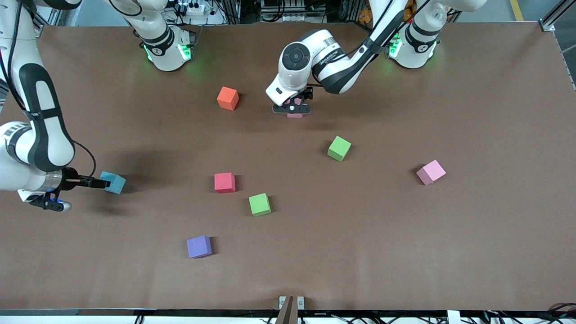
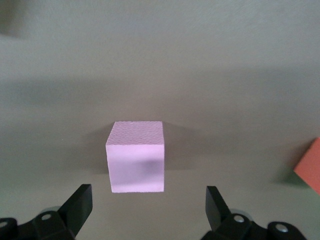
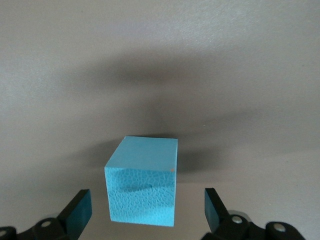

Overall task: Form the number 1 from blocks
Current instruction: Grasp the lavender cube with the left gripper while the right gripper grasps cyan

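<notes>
My left gripper [image 1: 292, 110] hangs open, low over a pink block [image 1: 295, 115]. In the left wrist view this pink block [image 2: 136, 156] lies just ahead of the spread fingertips of the left gripper [image 2: 149, 195], untouched. My right gripper [image 1: 103, 183] is open at a light blue block [image 1: 114, 182] near the right arm's end of the table. The light blue block [image 3: 142, 180] lies below the fingers of the right gripper [image 3: 146, 197]. On the table lie a red block [image 1: 224, 182], two green blocks [image 1: 339, 148] [image 1: 259, 204] and a second pink block [image 1: 431, 172].
An orange cube [image 1: 227, 98] sits beside the left gripper, toward the right arm's end, and shows at the edge of the left wrist view [image 2: 310, 170]. A purple cube [image 1: 199, 246] lies nearest the front camera. The brown table [image 1: 405, 252] carries nothing else.
</notes>
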Robot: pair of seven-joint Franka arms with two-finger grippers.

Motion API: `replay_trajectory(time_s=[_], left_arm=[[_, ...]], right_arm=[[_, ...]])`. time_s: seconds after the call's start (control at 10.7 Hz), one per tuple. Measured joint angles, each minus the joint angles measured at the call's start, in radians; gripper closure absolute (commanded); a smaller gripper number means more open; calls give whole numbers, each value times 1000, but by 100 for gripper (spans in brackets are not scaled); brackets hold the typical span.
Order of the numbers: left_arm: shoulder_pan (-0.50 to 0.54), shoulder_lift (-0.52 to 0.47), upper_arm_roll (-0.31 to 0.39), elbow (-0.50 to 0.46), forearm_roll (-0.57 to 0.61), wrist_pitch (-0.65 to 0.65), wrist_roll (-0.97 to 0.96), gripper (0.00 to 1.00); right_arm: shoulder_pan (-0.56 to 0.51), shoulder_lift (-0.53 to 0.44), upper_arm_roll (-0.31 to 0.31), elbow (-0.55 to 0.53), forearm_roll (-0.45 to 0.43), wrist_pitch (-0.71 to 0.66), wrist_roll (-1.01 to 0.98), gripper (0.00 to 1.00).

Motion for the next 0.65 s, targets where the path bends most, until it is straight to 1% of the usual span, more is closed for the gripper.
replay_trajectory(time_s=[0.19, 0.47, 0.56, 0.65], left_arm=[[0, 5, 3, -53, 2, 43, 0, 0], [-1, 26, 8, -70, 37, 74, -2, 0], [-3, 37, 13, -70, 39, 92, -2, 0], [-4, 45, 14, -70, 39, 104, -2, 0]], right_arm=[[3, 18, 2, 0, 4, 7, 20, 0], [4, 42, 4, 1, 7, 21, 38, 0], [5, 49, 5, 1, 8, 25, 38, 86], [5, 57, 5, 1, 9, 31, 39, 100]])
